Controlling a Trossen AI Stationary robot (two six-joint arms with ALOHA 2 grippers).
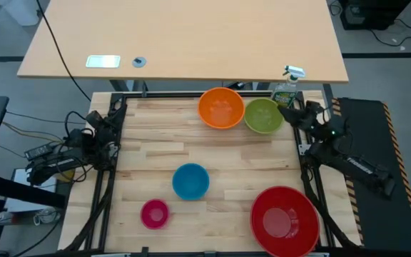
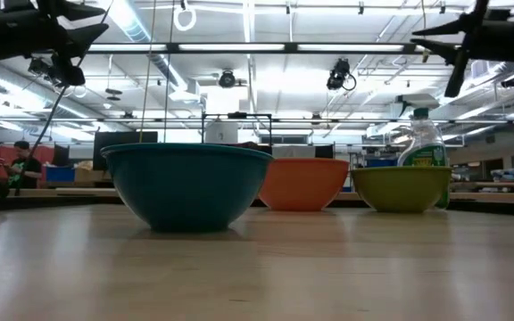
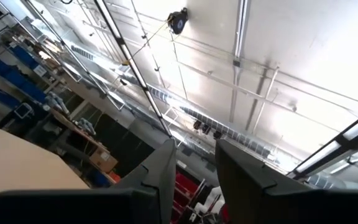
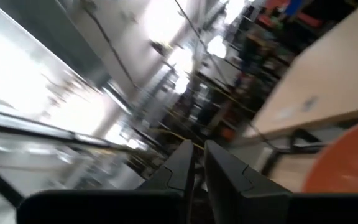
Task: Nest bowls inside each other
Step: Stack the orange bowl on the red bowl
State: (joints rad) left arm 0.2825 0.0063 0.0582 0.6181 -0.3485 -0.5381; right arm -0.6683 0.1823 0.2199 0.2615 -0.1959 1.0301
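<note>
High view: right gripper [image 1: 296,112], nearly closed and empty, beside lime green bowl [image 1: 263,116].

No legible txt; spray bottle [image 2: 422,143] label too blurry to read.

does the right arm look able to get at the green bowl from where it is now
Probably yes. The right pincer sits at the table's right edge close beside the green bowl, with nothing between them. The spray bottle stands just behind and the orange bowl touches its far side, so approach room is tight.
</note>
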